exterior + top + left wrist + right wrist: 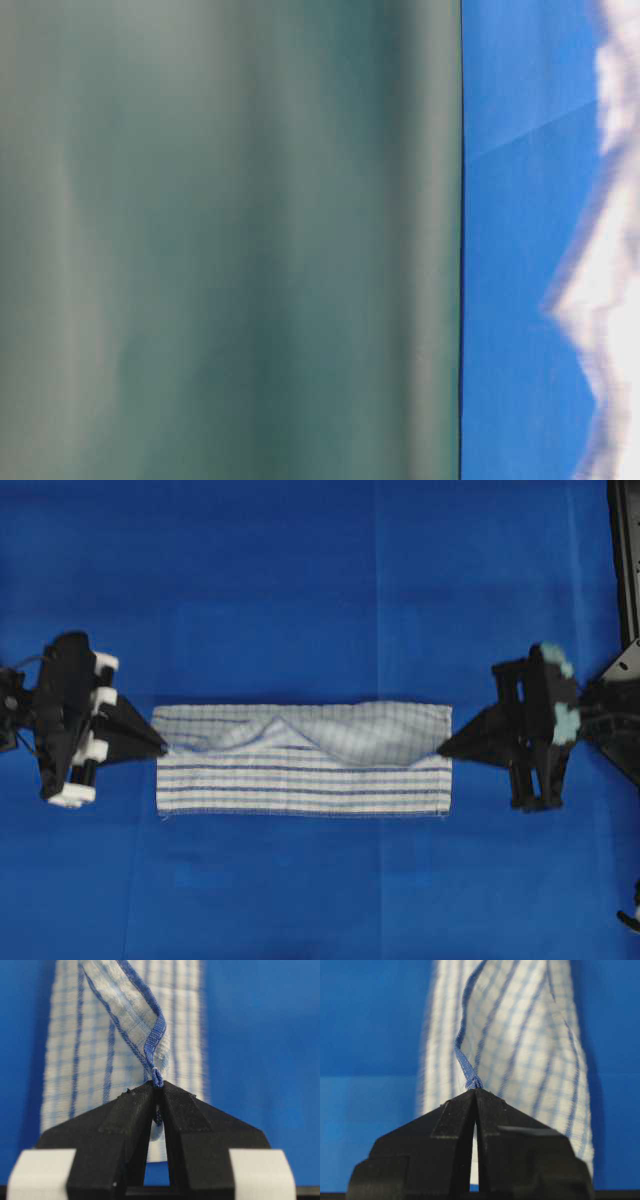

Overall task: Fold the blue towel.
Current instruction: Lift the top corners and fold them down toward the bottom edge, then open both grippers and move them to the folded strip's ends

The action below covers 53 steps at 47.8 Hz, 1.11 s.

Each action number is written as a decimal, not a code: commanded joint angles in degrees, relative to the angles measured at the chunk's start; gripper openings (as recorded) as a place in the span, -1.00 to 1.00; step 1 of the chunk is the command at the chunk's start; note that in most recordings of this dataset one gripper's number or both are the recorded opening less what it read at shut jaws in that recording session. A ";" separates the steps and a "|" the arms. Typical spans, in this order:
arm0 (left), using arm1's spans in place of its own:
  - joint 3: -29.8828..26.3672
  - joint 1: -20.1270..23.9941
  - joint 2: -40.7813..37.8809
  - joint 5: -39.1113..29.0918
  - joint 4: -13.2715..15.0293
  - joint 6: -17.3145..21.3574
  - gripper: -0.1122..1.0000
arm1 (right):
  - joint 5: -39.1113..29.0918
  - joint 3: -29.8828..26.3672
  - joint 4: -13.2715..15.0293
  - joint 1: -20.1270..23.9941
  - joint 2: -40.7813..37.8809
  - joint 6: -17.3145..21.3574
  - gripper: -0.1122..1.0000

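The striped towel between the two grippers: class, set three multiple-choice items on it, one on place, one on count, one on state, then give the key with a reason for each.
1. Where does the left gripper grip the towel?
A. At its left end
B. At its middle
C. At its near long edge

2. How many grippers hold the towel?
A. None
B. One
C. Two

3. How does the towel lie?
A. Rolled into a tube
B. One layer pulled over another, rumpled on top
C. Flat in a single layer

Key:
1 A, the overhead view shows its tips at the towel's left end.
2 C, the right gripper pinches the other end, and each wrist view shows cloth in shut jaws.
3 B, the overhead view shows a rumpled upper layer lying over flat stripes.
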<state>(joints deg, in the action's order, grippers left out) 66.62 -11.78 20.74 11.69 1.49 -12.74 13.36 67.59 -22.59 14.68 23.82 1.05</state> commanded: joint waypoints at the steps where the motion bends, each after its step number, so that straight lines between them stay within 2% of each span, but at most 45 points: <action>1: -1.67 -2.11 -2.99 1.41 0.09 -0.09 -0.71 | 1.58 -1.49 -1.58 2.37 -3.16 0.00 -0.86; 12: -3.34 -3.78 -12.92 6.94 0.09 -0.09 -0.71 | 2.64 -3.69 -5.45 6.15 -13.36 0.00 -0.86; 22: -3.87 -3.69 -14.24 7.12 0.00 -0.18 -0.71 | 2.55 -4.39 -5.71 6.77 -14.94 0.00 -0.81; 27: -3.60 -3.78 -14.06 6.94 0.09 -0.35 -0.68 | 1.93 -4.48 -5.71 6.77 -14.94 0.00 -0.67; 29: -3.69 -3.78 -13.97 6.50 0.09 -0.62 -0.59 | 1.49 -4.57 -5.71 6.77 -14.94 0.00 -0.55; 33: -3.87 -3.87 -13.62 4.83 0.09 -1.41 -0.24 | 1.05 -4.75 -5.71 6.77 -14.94 0.00 -0.24; 39: -4.66 -3.87 -11.25 -0.79 0.00 -1.67 0.43 | 0.70 -4.75 -5.71 6.77 -13.27 -0.44 0.44; 42: -5.10 -3.87 -9.14 -3.96 -0.09 -1.32 0.65 | 0.18 -4.57 -5.62 6.59 -11.51 -0.70 0.72; 44: -5.27 -3.87 -7.73 -5.98 -0.26 -0.97 0.69 | -0.35 -4.31 -5.62 6.33 -9.93 -0.88 0.75; 47: -5.36 -3.34 -4.92 -8.53 -0.26 -0.79 0.64 | -1.05 -3.87 -5.54 5.80 -7.47 -1.41 0.70; 53: -4.48 -0.70 -1.93 -9.32 -0.44 -0.44 0.59 | -2.99 -2.37 -5.45 2.46 -2.20 -3.08 0.65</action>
<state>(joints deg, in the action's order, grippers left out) 62.49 -14.06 16.88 2.55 1.32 -13.45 11.16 64.95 -28.13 19.07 18.37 -1.41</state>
